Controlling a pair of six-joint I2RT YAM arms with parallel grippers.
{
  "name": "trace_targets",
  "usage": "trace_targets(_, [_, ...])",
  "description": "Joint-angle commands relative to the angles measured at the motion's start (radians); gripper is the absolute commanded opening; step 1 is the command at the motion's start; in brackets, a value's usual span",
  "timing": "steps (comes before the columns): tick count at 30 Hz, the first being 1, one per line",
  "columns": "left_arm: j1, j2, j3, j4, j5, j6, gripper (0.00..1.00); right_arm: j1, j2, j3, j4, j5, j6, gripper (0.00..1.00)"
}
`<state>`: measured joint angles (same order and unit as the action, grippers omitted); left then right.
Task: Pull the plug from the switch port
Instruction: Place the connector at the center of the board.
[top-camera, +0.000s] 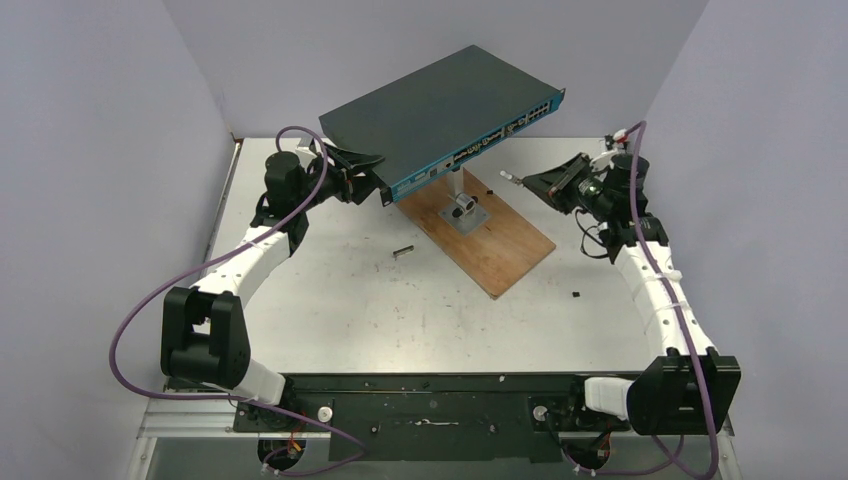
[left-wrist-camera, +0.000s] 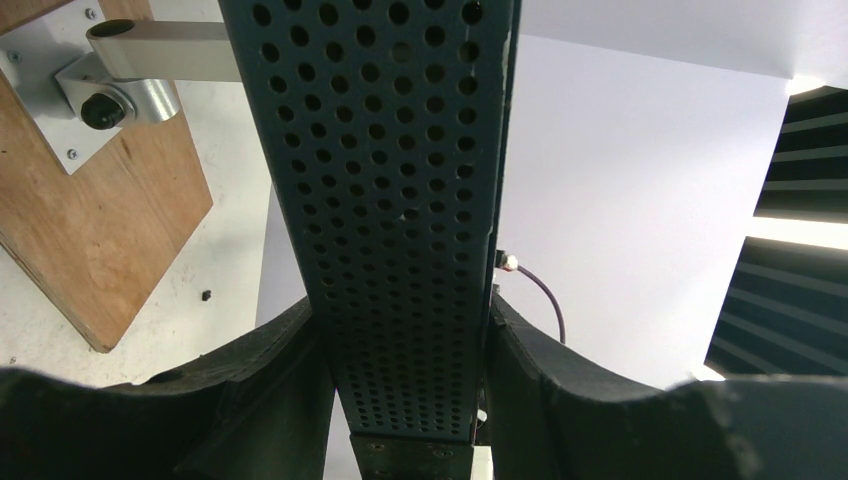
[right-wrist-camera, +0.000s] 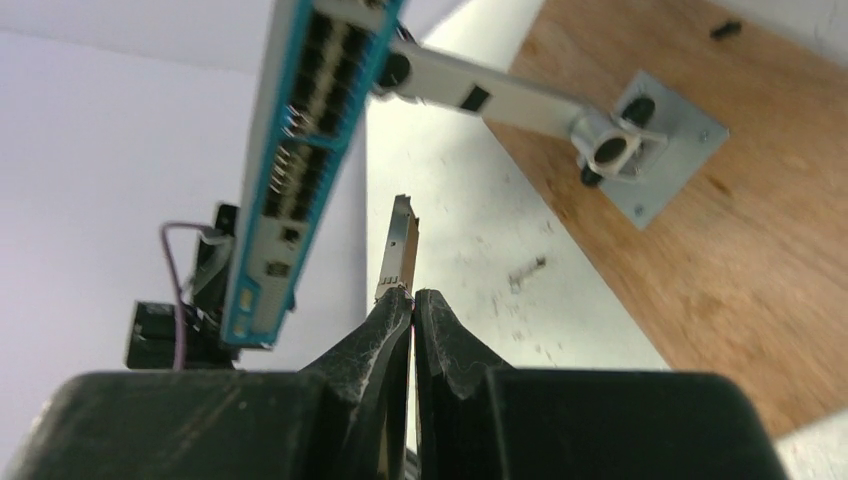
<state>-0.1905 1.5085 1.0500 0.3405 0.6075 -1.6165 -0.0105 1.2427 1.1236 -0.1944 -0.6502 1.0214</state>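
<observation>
On the top view I see the switch (top-camera: 440, 110) raised on a metal stand (top-camera: 457, 188) over the brown wooden board (top-camera: 490, 245), toward 12 o'clock on the bench (top-camera: 330, 300). Its blue front face is turned toward about 4 o'clock.

My left pincer (top-camera: 375, 176) sits at the switch's 9 o'clock end. The left wrist camera shows the perforated side wall of the box running up between the two pads (left-wrist-camera: 290, 370), each pressed against it, so that pincer is clamped on the switch.

My right pincer (right-wrist-camera: 412, 300) is out at 3 o'clock of the stand, apart from the blue face. Its wrist camera shows the fingers pressed together on the near end of the plug (right-wrist-camera: 400, 245), a small slim metal piece that sticks straight out beyond the tips. The plug is out of the port: it hangs in the air near the front face without touching it, and in that view the rows of sockets lie at its 10 o'clock.

On the bench a small metal piece (top-camera: 402, 251) lies at 9 o'clock of the board, and a tiny black bit (top-camera: 578, 294) lies near the board's 4 o'clock side, both apart from either pincer
</observation>
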Motion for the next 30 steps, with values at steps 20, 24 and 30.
trace_targets(20, [-0.041, 0.047, 0.041, 0.078, -0.106, 0.022, 0.0, 0.515, 0.206, -0.032, -0.117, 0.085, -0.172, 0.05])
trace_targets(24, [-0.041, 0.052, 0.047, 0.069, -0.104, 0.022, 0.0, 0.515, 0.231, -0.025, -0.132, 0.078, -0.178, 0.13])
trace_targets(30, [-0.04, 0.053, 0.05, 0.069, -0.102, 0.024, 0.0, 0.515, 0.26, -0.023, -0.136, 0.061, -0.179, 0.32])
